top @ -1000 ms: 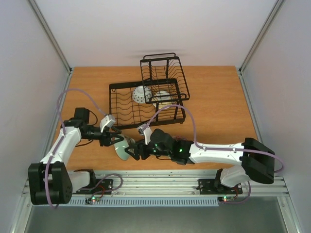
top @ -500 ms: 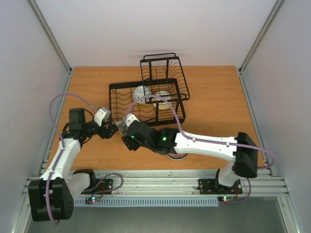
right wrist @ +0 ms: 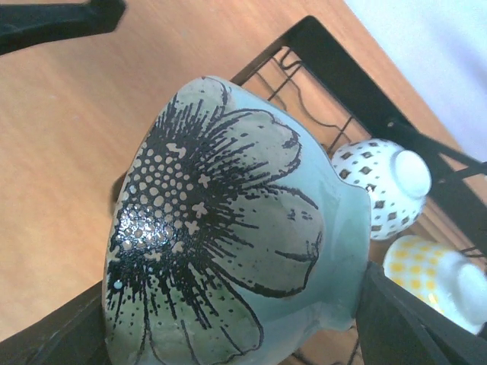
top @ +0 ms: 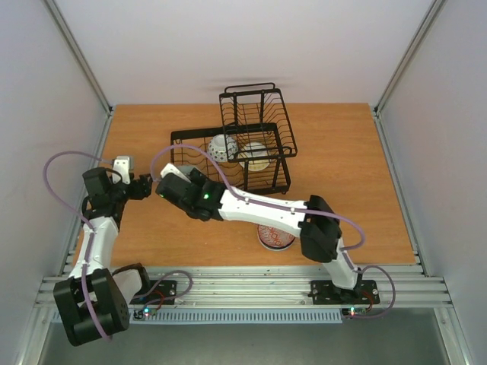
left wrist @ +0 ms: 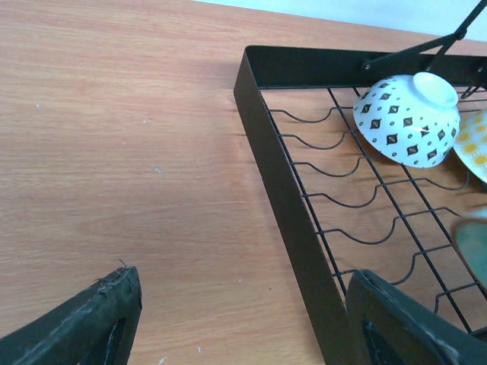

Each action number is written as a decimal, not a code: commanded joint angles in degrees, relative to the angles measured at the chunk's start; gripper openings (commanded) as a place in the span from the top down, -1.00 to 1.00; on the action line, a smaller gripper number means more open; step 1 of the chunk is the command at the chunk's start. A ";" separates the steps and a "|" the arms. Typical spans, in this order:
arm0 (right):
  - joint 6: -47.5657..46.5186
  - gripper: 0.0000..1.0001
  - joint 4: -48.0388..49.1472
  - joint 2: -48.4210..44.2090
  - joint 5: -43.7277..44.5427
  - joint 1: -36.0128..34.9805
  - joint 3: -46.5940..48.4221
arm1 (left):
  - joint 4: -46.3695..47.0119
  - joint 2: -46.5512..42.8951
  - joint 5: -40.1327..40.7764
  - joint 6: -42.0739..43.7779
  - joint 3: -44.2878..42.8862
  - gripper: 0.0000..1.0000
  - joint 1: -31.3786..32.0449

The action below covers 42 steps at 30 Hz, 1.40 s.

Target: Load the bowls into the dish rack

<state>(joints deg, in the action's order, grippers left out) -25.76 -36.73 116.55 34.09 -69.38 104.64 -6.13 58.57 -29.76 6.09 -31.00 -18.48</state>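
1. The worktop (top: 335,152) carries the dish rack (top: 259,114) toward 12 o'clock.
2. The right pincer (right wrist: 243,323) is spread wide around a pale green bowl (right wrist: 228,243) with a black flower, one finger on each side, at the rack's 8 o'clock corner.
3. The left pincer (left wrist: 243,319) gapes wide and holds nothing, over bare wood at 9 o'clock of the rack.
4. The wrist views show the patterns of a diamond-patterned bowl (left wrist: 407,118) and a yellow-checked bowl (right wrist: 434,277) in the lower basket.
5. Only the overhead view shows a red-patterned bowl (top: 275,237) at 6 o'clock, partly behind the right arm.
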 commanded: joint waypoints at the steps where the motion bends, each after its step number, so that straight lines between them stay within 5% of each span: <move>1: -4.40 0.97 -5.81 6.73 7.48 2.15 11.11 | 4.55 1.17 1.00 -2.57 0.42 -0.50 -0.75; 16: 3.05 0.97 -31.40 28.60 15.45 9.59 41.67 | 3.80 5.67 -1.20 -1.52 -1.19 -0.50 -0.94; 35: 11.87 0.97 -46.53 34.08 15.25 14.52 43.26 | 3.87 6.64 -1.75 -1.34 -1.47 -0.51 -0.94; 38: 12.02 0.77 -46.51 34.57 15.09 14.54 43.28 | 3.85 6.75 -1.84 -1.31 -1.45 -0.51 -0.90; 42: 12.22 0.18 -46.45 34.80 14.58 14.54 43.20 | 3.77 6.69 -1.88 -1.31 -1.50 -0.51 -0.91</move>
<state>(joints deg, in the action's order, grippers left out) -15.31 -81.91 149.80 49.60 -55.18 146.15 -4.93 64.95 -30.68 4.47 -31.03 -19.05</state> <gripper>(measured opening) 0.735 0.754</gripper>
